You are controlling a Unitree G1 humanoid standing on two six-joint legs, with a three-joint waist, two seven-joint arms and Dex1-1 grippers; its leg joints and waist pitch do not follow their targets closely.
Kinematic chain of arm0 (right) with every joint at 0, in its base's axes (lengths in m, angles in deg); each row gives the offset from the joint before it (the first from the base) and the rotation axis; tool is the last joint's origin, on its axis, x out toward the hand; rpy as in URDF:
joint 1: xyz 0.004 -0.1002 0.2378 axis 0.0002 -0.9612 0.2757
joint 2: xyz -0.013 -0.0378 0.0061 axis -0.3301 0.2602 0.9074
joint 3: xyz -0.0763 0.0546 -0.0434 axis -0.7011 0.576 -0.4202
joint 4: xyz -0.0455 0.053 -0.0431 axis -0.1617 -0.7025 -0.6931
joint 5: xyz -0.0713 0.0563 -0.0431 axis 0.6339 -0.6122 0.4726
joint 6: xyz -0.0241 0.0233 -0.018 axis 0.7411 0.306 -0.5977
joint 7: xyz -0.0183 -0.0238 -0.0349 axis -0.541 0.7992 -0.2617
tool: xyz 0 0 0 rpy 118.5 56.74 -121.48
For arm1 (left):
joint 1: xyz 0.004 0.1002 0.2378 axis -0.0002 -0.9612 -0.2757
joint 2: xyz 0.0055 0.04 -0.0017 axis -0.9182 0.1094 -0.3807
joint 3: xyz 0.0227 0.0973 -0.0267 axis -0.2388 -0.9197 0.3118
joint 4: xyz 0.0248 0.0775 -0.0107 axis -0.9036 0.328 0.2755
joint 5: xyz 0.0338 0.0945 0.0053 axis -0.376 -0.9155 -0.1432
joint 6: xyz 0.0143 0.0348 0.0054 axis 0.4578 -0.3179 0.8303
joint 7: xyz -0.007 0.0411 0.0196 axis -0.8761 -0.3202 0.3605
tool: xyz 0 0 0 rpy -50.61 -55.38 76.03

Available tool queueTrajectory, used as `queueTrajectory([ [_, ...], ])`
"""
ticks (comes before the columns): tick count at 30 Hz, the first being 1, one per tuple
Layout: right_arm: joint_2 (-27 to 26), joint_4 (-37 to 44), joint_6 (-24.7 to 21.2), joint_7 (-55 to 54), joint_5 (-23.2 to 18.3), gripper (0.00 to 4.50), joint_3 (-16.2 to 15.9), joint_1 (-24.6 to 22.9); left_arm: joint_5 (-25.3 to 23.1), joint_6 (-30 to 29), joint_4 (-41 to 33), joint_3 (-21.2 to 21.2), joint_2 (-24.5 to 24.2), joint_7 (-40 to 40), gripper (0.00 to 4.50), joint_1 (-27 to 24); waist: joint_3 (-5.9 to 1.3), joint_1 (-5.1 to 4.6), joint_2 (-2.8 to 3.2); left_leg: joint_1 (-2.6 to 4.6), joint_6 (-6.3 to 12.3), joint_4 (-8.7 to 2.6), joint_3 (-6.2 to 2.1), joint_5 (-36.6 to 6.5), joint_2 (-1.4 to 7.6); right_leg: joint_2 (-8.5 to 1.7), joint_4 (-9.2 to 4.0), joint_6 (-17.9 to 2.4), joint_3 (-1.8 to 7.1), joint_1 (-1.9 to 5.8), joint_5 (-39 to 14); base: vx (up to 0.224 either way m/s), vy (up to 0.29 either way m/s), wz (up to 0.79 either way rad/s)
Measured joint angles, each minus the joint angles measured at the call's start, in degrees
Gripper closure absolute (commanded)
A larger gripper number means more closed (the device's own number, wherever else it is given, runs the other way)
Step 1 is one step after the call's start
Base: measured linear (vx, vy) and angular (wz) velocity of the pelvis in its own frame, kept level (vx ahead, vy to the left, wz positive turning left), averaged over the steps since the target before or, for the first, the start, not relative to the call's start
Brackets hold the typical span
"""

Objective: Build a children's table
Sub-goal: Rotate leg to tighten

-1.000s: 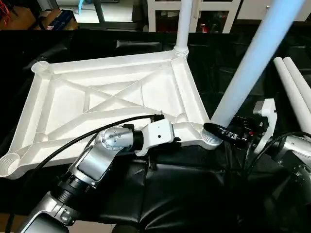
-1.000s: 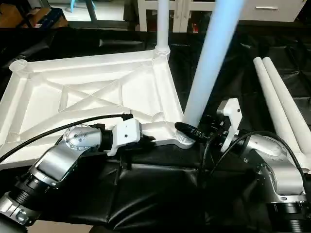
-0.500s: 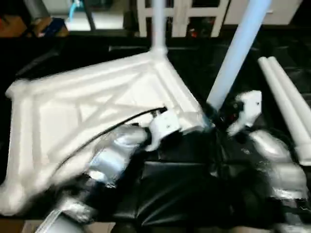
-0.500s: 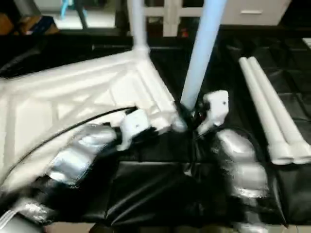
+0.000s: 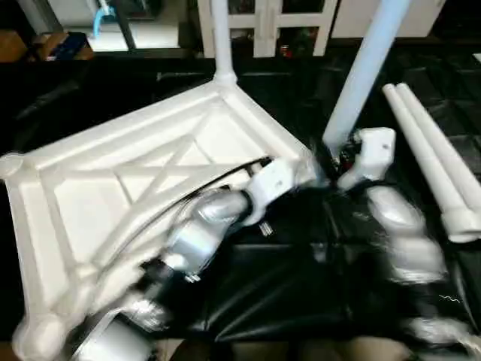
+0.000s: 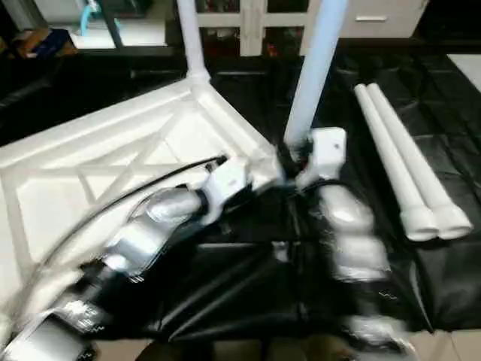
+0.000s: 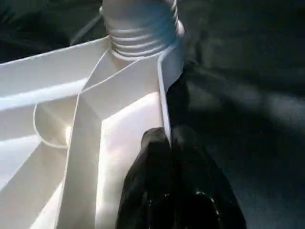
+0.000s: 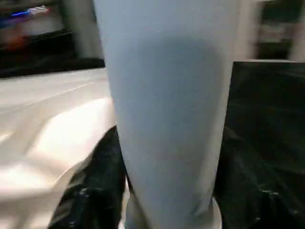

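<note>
Since a second ago the tabletop [image 5: 143, 180] has swung on the black cloth [image 5: 301, 301], its far corner now pointing away from the robot and its left socket nearer the bottom edge; both arms have turned with it.

Nearest the robot, the left gripper [image 7: 167, 143] has its two black fingers pinched together on the thin upright rim of the tabletop, just short of the threaded corner socket [image 7: 140, 36]. This white moulded plastic slab lies underside up, smooth and glossy, crossed by X-shaped ribs, with a round socket at each corner.

At that same near-right corner the right gripper [image 5: 334, 162] is clamped around the foot of a tapered white tube leg [image 5: 361, 71], which stands in the socket, leaning slightly.

Beyond, at the tabletop's far corner, a second leg [image 5: 220, 37] stands upright in its socket.

Right of the tabletop, two spare legs [image 5: 432, 158] lie side by side, touching.
</note>
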Motion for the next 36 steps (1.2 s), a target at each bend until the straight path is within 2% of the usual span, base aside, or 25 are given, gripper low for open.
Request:
queueTrajectory([
  [1, 1.4, 1.2, -0.7, 2.6, -0.9, 1.77, -0.4, -0.8, 0.2, 1.3, -0.5, 0.1, -1.5, -1.4, 4.5, -0.3, 0.02, 0.25, 0.05, 0.0, 0.0, -0.05, 0.02, 0.0, 0.02, 0.0, 0.02, 0.0, 0.01, 0.0, 0.1, 0.054, -0.028, 0.11],
  [2, 3.4, 3.1, -2.3, 6.3, -2.5, 1.47, -0.8, -2.1, 0.4, 2.8, -1.2, 0.3, -3.3, -3.6, 4.5, -0.8, 0.02, 0.61, 0.12, 0.0, 0.0, -0.13, 0.08, 0.0, 0.07, 0.0, 0.09, 0.0, 0.0, -0.02, 0.1, 0.058, -0.032, 0.09],
  [4, 7.2, 6.1, -4.7, 12.1, -5.2, 1.38, -1.1, -4.2, 1.4, 4.8, -2.8, 0.4, -5.8, -6.9, 4.5, -1.9, 0.02, 1.11, 0.2, 0.02, -0.03, -0.13, 0.15, 0.0, 0.14, -0.01, 0.31, 0.0, 0.02, -0.01, 0.1, 0.035, -0.012, 0.04],
  [5, 11.6, 8.4, -7.0, 17.5, -7.5, 1.33, -1.0, -6.1, 2.4, 7.2, -4.4, 0.4, -8.0, -9.7, 4.5, -3.3, -0.02, 1.57, 0.27, 0.06, 0.0, -0.13, 0.56, 0.1, 0.42, 0.0, 0.4, 0.0, -0.01, 0.0, 0.0, 0.093, -0.013, 0.07],
  [6, 13.2, 9.2, -7.8, 19.8, -8.3, 1.33, -0.5, -6.7, 3.0, 8.4, -4.8, 0.4, -8.8, -10.7, 4.5, -3.7, -0.02, 1.8, 0.27, 0.05, 0.25, -0.13, 0.65, 0.2, 0.48, 0.01, 0.47, -0.2, -0.06, -0.03, -0.2, 0.136, -0.01, 0.08],
  [8, 15.4, 9.9, -8.7, 23.5, -9.7, 1.05, 0.1, -7.2, 4.0, 9.8, -5.0, 0.5, -9.6, -12.3, 4.5, -4.2, -0.03, 2.02, 0.28, 0.02, 0.42, -0.15, 0.73, 0.0, 0.48, 0.02, 0.6, -0.6, -0.06, -0.15, -0.4, 0.103, 0.006, 0.01],
  [13, 17.8, 9.9, -9.8, 27.5, -10.1, 0.93, 0.9, -7.4, 4.7, 11.6, -5.5, 0.5, -11.1, -14.1, 4.5, -4.8, -0.03, 2.59, 0.28, -0.06, 0.57, -0.15, 0.75, -0.1, 0.49, 0.02, 0.65, -0.9, -0.08, -0.24, -0.6, 0.011, 0.001, 0.0],
  [18, 17.7, 9.8, -10.0, 29.2, -10.2, 0.93, -0.4, -7.3, 5.7, 11.5, -6.2, 0.6, -11.6, -15.9, 4.5, -5.8, -0.02, 2.68, 0.29, 0.12, 0.29, -0.12, 0.97, -0.1, 0.59, 0.0, 0.59, -0.9, -0.01, -0.01, -0.6, 0.0, 0.0, 0.0],
  [20, 17.2, 9.4, -10.0, 30.4, -10.4, 1.21, -1.2, -6.9, 6.0, 11.5, -6.6, 0.4, -11.7, -16.8, 4.5, -6.1, -0.02, 2.69, 0.29, 0.14, 0.03, -0.12, 1.02, -0.1, 0.59, -0.01, 0.59, -0.9, 0.04, 0.02, -0.6, 0.0, 0.0, 0.0],
  [23, 16.4, 9.0, -10.1, 32.0, -10.5, 1.31, -1.7, -6.2, 6.3, 11.4, -7.1, -0.1, -11.6, -17.4, 4.5, -6.3, -0.02, 2.89, 0.3, 0.13, 0.0, -0.12, 1.09, -0.1, 0.61, -0.05, 0.59, -0.9, 0.04, 0.04, -0.6, 0.0, 0.0, 0.0],
  [26, 16.3, 8.8, -10.7, 32.7, -11.1, 1.68, -2.0, -6.1, 6.3, 11.4, -7.3, -0.3, -11.6, -17.6, 4.5, -6.3, -0.02, 3.08, 0.3, 0.12, 0.02, -0.12, 1.14, -0.1, 0.63, -0.06, 0.59, -0.9, 0.04, 0.06, -0.6, 0.0, 0.0, 0.0],
  [28, 16.3, 8.8, -10.8, 33.2, -11.2, 1.74, -2.4, -6.1, 6.3, 11.4, -7.4, -0.3, -11.6, -17.8, 4.5, -6.3, -0.02, 3.08, 0.29, 0.11, 0.14, -0.13, 1.14, 0.0, 0.63, -0.06, 0.59, -0.9, 0.03, 0.05, -0.6, 0.0, 0.0, 0.0],
  [31, 16.3, 8.3, -10.9, 33.8, -11.3, 2.12, -2.4, -5.9, 6.3, 11.4, -7.4, -0.2, -11.6, -17.8, 4.5, -6.3, -0.02, 3.12, 0.29, 0.1, 0.2, -0.13, 1.14, 0.0, 0.65, -0.06, 0.6, -0.9, 0.01, 0.04, -0.6, 0.0, 0.0, 0.0],
  [36, 16.3, 8.1, -10.7, 33.8, -10.8, 2.35, -2.3, -5.7, 6.3, 11.3, -7.4, -0.2, -11.6, -17.8, 4.5, -6.3, -0.02, 3.09, 0.29, 0.1, 0.1, -0.13, 1.15, 0.0, 0.65, -0.06, 0.6, -0.9, 0.01, 0.04, -0.6, 0.0, 0.0, 0.0],
])
